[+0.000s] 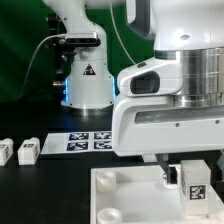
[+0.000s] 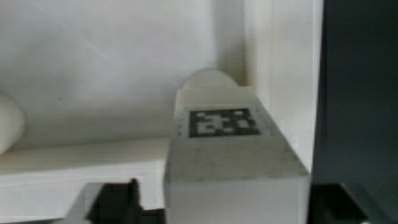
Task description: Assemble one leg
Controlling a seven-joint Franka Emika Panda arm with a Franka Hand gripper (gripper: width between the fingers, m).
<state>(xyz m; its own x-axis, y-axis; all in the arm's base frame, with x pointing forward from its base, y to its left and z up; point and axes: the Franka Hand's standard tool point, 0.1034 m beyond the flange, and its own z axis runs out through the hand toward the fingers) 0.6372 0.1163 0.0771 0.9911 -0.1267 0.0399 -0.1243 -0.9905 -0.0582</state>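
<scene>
My gripper (image 1: 192, 178) is starting to close on a white leg (image 1: 194, 184) with a square marker tag on its face. The leg is upright over the right part of the large white tray-like piece (image 1: 120, 195) at the front. In the wrist view the leg (image 2: 228, 140) runs out from between the fingers (image 2: 118, 202), with its tag facing the camera and the white piece (image 2: 107, 90) behind it. Two more legs (image 1: 6, 152) (image 1: 28, 151) stand on the table at the exterior view's left.
The marker board (image 1: 88, 141) lies flat on the black table behind the tray-like piece. The arm's white base (image 1: 85, 80) stands at the back. The arm's bulky white wrist (image 1: 170, 110) hides the right half of the scene.
</scene>
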